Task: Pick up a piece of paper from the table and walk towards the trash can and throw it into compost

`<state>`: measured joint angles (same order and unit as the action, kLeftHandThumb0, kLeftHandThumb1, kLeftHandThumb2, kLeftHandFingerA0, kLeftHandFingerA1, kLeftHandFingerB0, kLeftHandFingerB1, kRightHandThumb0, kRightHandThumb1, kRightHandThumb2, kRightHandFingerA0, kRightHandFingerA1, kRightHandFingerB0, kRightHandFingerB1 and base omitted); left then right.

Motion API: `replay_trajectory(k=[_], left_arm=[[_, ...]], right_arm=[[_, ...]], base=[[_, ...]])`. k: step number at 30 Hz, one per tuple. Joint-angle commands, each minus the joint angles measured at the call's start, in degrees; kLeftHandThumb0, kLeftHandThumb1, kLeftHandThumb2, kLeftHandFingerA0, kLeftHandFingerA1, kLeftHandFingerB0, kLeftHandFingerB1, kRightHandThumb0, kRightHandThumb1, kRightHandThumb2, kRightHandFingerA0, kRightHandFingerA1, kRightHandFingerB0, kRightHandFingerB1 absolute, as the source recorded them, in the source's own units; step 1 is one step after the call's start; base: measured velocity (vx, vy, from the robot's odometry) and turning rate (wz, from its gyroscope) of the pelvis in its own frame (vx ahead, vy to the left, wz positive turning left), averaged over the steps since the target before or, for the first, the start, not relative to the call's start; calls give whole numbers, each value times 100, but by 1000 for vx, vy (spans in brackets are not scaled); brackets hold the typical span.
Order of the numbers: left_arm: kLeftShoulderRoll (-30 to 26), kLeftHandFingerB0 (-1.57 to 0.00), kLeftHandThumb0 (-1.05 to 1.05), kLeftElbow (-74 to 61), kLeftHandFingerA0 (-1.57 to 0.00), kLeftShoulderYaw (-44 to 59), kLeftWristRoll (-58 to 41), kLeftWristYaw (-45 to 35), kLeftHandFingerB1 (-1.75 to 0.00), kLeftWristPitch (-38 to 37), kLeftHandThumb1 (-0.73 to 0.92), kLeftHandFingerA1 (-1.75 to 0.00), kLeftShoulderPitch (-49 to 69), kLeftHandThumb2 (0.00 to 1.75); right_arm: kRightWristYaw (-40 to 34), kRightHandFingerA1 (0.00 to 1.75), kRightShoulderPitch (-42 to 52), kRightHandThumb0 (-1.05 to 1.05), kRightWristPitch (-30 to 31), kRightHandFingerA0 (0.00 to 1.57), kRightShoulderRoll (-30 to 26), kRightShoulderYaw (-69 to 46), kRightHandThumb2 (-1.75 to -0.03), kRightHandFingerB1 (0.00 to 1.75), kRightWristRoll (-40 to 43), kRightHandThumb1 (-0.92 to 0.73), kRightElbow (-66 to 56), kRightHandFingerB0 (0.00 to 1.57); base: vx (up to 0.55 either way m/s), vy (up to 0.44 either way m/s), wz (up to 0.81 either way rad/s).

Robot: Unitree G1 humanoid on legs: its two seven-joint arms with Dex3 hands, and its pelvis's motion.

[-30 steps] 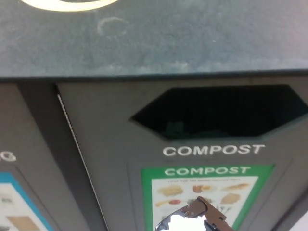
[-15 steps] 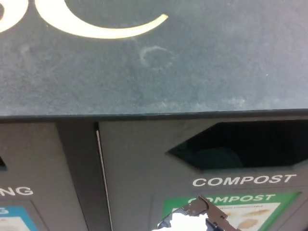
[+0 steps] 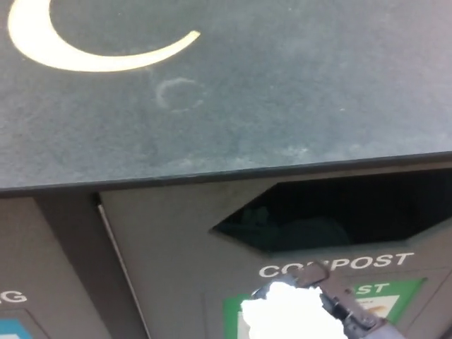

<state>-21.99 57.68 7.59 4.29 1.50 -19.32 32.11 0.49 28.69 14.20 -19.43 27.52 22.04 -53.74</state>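
Observation:
A crumpled white piece of paper (image 3: 288,315) shows at the bottom of the head view, held by my right hand (image 3: 337,305), whose dark metal fingers close on its right side. The paper is in front of the dark bin's face, just below the word COMPOST. The compost opening (image 3: 339,212), a dark six-sided slot, lies above and slightly right of the paper. A green compost label (image 3: 395,293) is partly hidden behind the hand and paper. My left hand does not show.
The bin's flat dark top (image 3: 282,85) with a pale curved mark fills the upper half. To the left is a neighbouring bin panel (image 3: 35,268) with white letters and a blue label corner.
The paper and right hand have risen higher in the picture, covering part of the word COMPOST. The view has also shifted and tilted, so the bin opening sits further left than half a second ago.

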Motion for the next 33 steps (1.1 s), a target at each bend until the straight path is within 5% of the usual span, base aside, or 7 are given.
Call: replay_trajectory(k=[1,8,18,33], left_arm=[[-55,-81,-8,214,-88,32,-10,16,-72,-234,67,-86,-128,72],[-13,-83,-9,-24,-90,34,-3,65,-72,-141,69,-89,-52,69],[52,-84,-9,-26,-91,128,-116,18,-76,-211,66,-91,-26,72],[112,-84,-7,-141,-93,334,-225,-8,-76,-35,63,-96,19,74]], right_arm=[[12,175,-190,-13,-164,86,72,-431,-118,155,-532,-63,424,71],[73,175,-509,-15,-506,83,62,-830,-117,159,-1268,-62,1190,68],[-181,175,-1916,-21,-44,81,-250,-1172,-106,165,-2610,-69,3046,66],[183,175,-2655,-17,-289,78,-602,-1319,-114,161,-3074,-61,4316,66]], base=[[13,149,-2],[11,213,7],[47,19,4],[-2,-11,0]])
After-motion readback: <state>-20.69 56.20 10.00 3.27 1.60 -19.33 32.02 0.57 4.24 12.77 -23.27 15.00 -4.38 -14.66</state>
